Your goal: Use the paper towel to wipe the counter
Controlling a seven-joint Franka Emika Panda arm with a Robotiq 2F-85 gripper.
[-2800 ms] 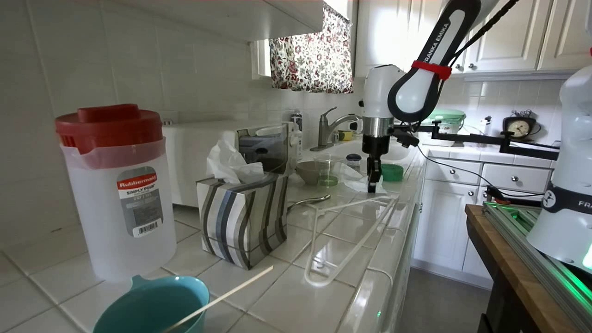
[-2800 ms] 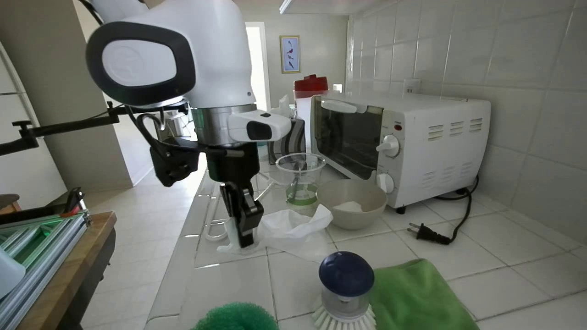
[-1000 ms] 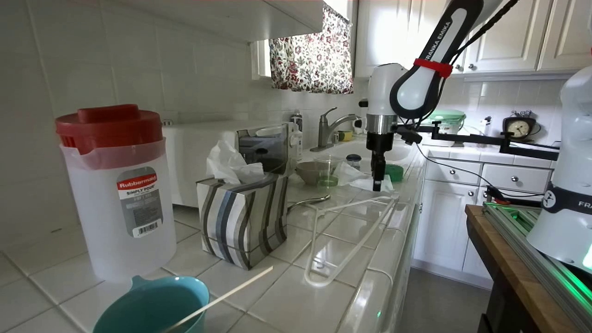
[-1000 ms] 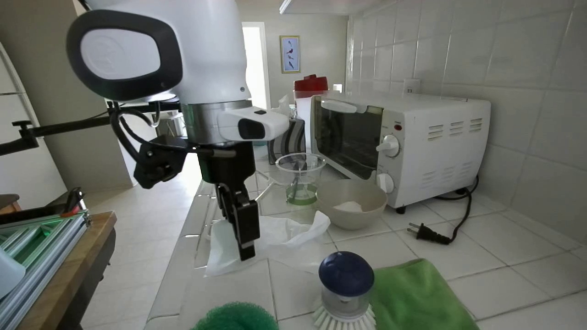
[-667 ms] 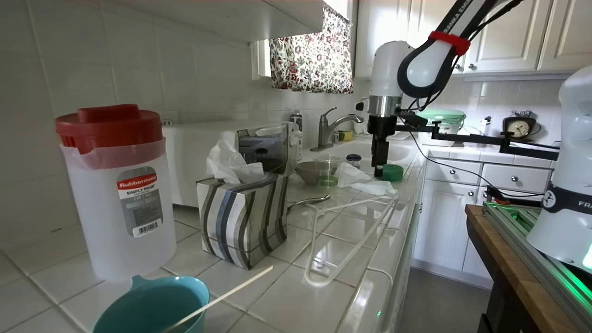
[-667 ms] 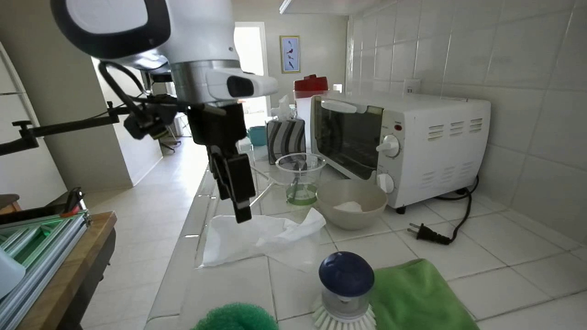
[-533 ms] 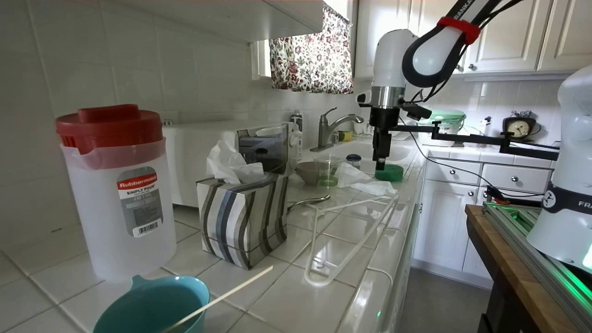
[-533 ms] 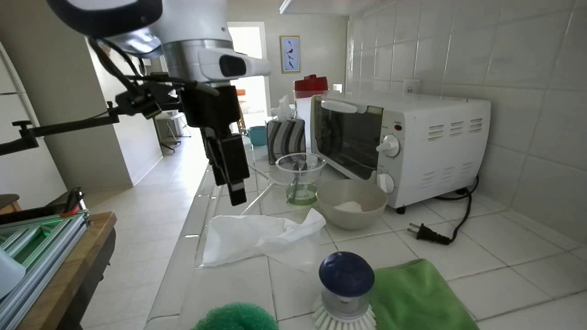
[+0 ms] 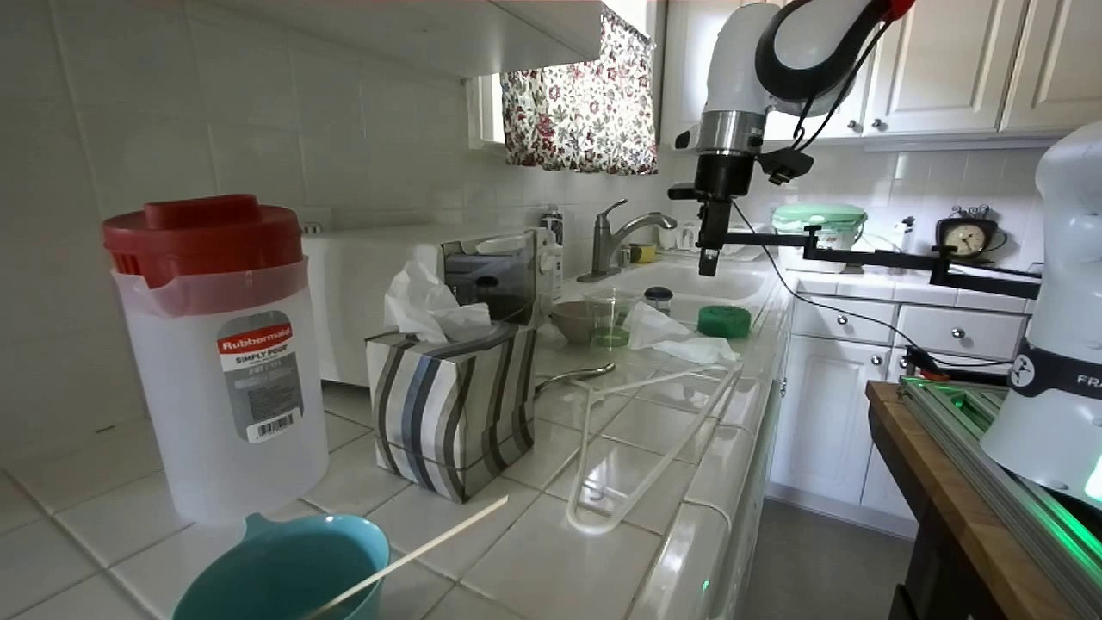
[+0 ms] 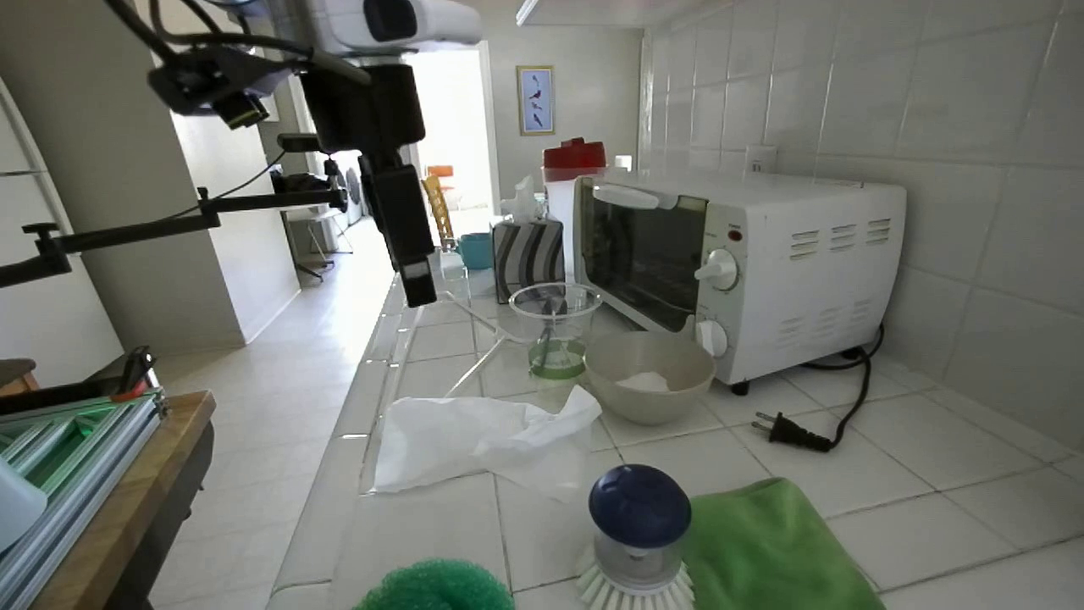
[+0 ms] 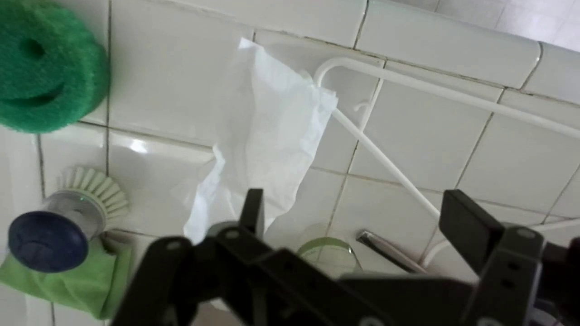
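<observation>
The paper towel (image 11: 281, 131), a thin white crumpled sheet, lies loose on the white tiled counter (image 10: 423, 534) and shows in all views. One corner touches a white wire hanger-like frame (image 11: 394, 167) in the wrist view. My gripper (image 11: 355, 199) stands wide open, its black fingers far apart with nothing between them. In both exterior views the gripper (image 9: 708, 261) hangs well above the counter, higher than the towel and apart from it. The fingers overlap from the side there, so the gap shows only in the wrist view.
Around the towel are a green sponge (image 11: 50, 68), a blue-topped brush (image 10: 639, 525), a green cloth (image 10: 771, 551), a bowl (image 10: 649, 394) and a clear cup (image 10: 555, 326). A toaster oven (image 10: 788, 254), tissue box (image 9: 452, 405), pitcher (image 9: 224, 387) and teal cup (image 9: 284, 568) line the counter.
My gripper was down at the paper towel, then let go and rose high above the counter. The towel's bunched end has spread out and now lies still.
</observation>
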